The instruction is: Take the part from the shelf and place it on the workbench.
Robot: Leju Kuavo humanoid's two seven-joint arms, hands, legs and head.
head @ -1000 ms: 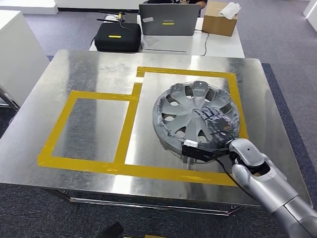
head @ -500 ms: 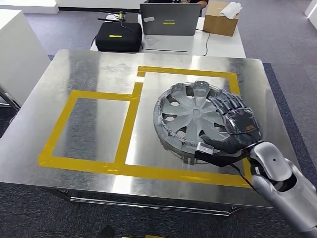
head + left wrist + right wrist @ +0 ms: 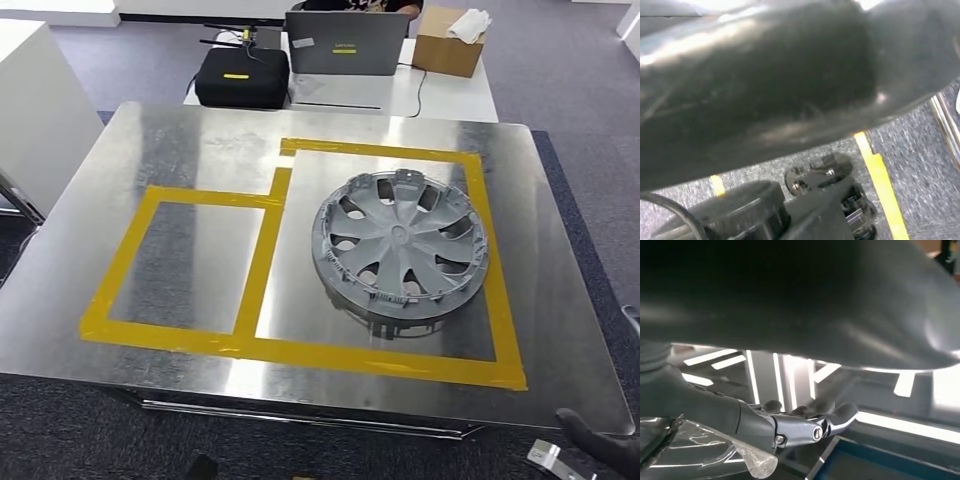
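Head view, left to right. White cabinet (image 3: 34, 110) off the left edge of the workbench (image 3: 189, 130). Workbench is a steel top marked with yellow tape (image 3: 260, 250): a smaller rectangle on the left, a larger one on the right, sharing one tape edge.

Behind the bench: black case (image 3: 240, 78) with a yellow label, then an open laptop (image 3: 346, 45), then a cardboard box (image 3: 447, 44) with a white cloth on it, all on a white table (image 3: 445, 95).

Part: grey wheel cover (image 3: 398, 252), lying on the workbench inside the right-hand tape rectangle, its right rim just beside the tape strip there. Nothing is touching it.

Right hand (image 3: 604, 448): dark fingers at the bottom right corner of the head view, below the bench edge and well apart from the wheel cover. In the right wrist view the thumb (image 3: 806, 427) lies extended, with clear plastic wrap (image 3: 715, 450) over the hand; holding nothing visible, but cannot tell whether the fingers are spread or curled.

Left wrist view: dark blurred parts over grey carpet (image 3: 911, 150) with a yellow floor line (image 3: 881, 185). Left hand state: cannot tell.
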